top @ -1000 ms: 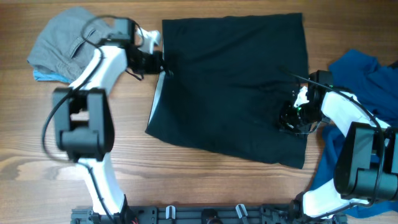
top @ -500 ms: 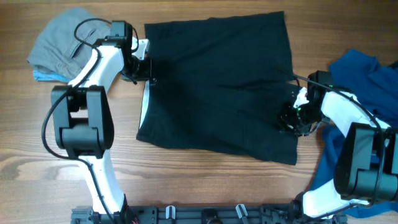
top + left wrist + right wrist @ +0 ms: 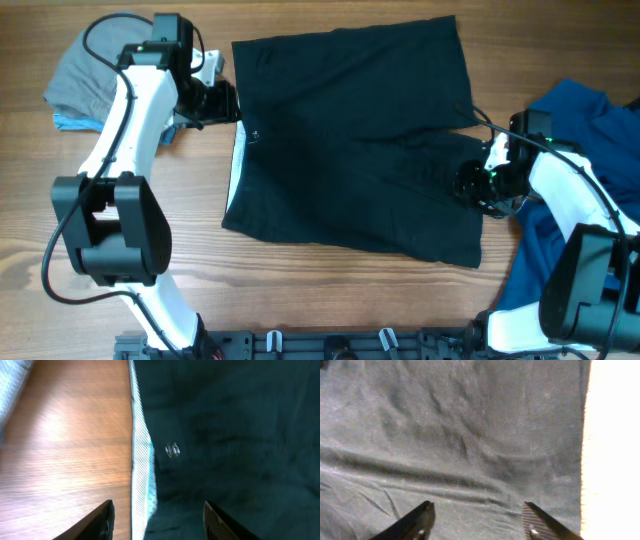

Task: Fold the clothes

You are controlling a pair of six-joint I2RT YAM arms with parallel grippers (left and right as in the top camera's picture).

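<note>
A black garment [image 3: 350,150] lies spread flat across the middle of the table, its white striped inner edge [image 3: 238,160] showing along the left side. My left gripper [image 3: 222,100] hovers open at the garment's left edge. In the left wrist view the gripper [image 3: 157,522] has its fingers apart over the striped edge [image 3: 142,470], near a metal snap [image 3: 172,450]. My right gripper [image 3: 470,185] stands open over the garment's right edge. In the right wrist view the gripper [image 3: 477,522] holds nothing, with wrinkled black cloth [image 3: 460,435] beneath it.
A grey garment [image 3: 95,70] lies bunched at the back left, with a bit of light blue under it. A blue garment [image 3: 590,140] is heaped at the right edge, partly under my right arm. Bare wood table [image 3: 330,290] runs along the front.
The black garment was dragged left, then stopped. My left gripper let go of its left edge and drew back a little to the left. My right gripper opened and shifted slightly right.
</note>
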